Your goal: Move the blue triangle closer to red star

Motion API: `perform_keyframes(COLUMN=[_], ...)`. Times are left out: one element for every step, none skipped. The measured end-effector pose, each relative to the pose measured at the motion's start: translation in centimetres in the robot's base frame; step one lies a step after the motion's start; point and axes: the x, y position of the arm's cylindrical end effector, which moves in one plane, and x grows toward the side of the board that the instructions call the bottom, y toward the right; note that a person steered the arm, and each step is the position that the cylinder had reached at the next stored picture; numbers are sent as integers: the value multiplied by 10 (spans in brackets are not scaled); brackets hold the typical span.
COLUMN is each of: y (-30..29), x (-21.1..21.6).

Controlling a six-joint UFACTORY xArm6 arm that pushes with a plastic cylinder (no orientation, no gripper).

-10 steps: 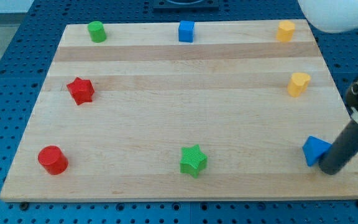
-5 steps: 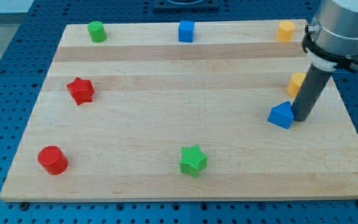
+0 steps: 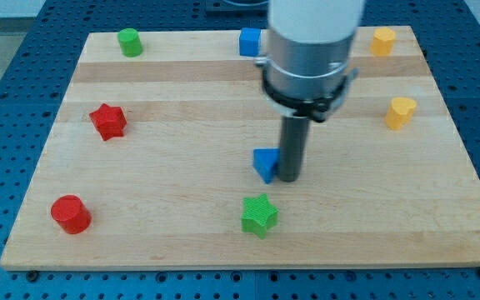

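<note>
The blue triangle (image 3: 264, 163) lies near the middle of the wooden board (image 3: 182, 200), just above the green star. My tip (image 3: 288, 177) touches its right side. The red star (image 3: 107, 122) sits far off at the view's left, well apart from the triangle. The arm's wide body hangs over the board's upper middle and hides part of the blue cube.
A green cylinder (image 3: 129, 42) is at the top left and a blue cube (image 3: 249, 42) at the top middle. Two yellow blocks (image 3: 382, 40) (image 3: 400, 112) sit at the right. A red cylinder (image 3: 71, 214) is at the bottom left. A green star (image 3: 259, 216) is at the bottom middle.
My tip has pushed the blue triangle from the bottom right corner up and then far to the left, to the board's middle. The other blocks have not moved.
</note>
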Motion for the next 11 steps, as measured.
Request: perform_keyframes(y=[-39, -45, -45, -45, -38, -32, -56, -86, -101, -99, -95], x=[0, -2, -18, -37, -54, -70, -62, -46, -47, -62, -81])
